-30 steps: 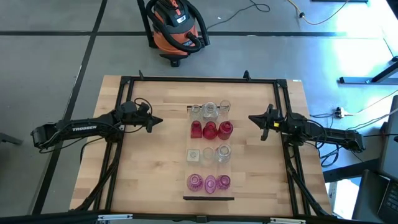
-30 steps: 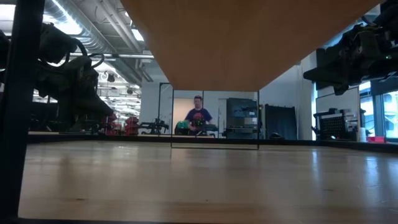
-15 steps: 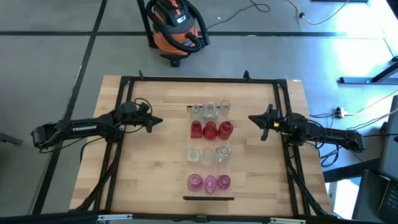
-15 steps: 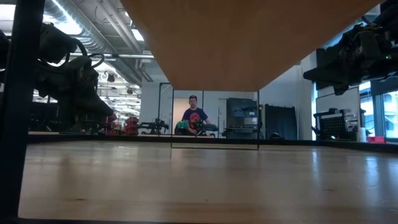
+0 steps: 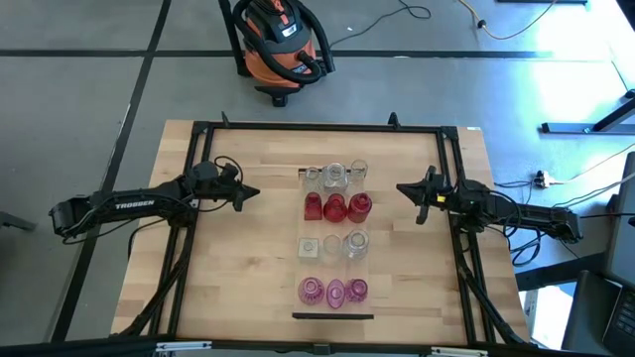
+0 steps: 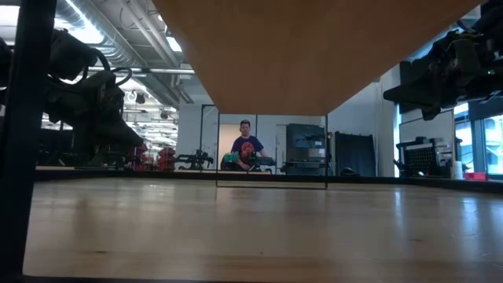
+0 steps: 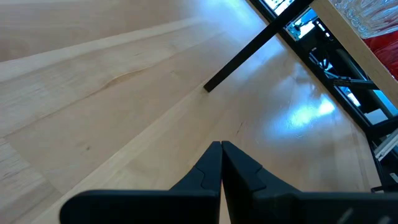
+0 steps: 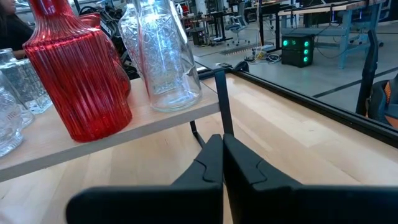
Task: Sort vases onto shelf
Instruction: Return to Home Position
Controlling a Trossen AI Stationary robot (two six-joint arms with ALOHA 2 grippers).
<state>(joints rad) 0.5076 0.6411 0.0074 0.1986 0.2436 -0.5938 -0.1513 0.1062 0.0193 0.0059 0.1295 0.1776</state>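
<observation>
L gripper [image 5: 255, 192] & R gripper [image 5: 401, 187] both clenched, empty, either side of shelf [image 5: 335, 269].

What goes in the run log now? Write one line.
left gripper: shut, empty, left of shelf | right gripper: shut, empty, right of shelf | vases: twelve on shelf, rows clear, red, clear, pink

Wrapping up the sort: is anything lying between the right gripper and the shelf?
Nothing: the high view shows only bare tabletop between the right gripper and the shelf; the right wrist view agrees.
</observation>
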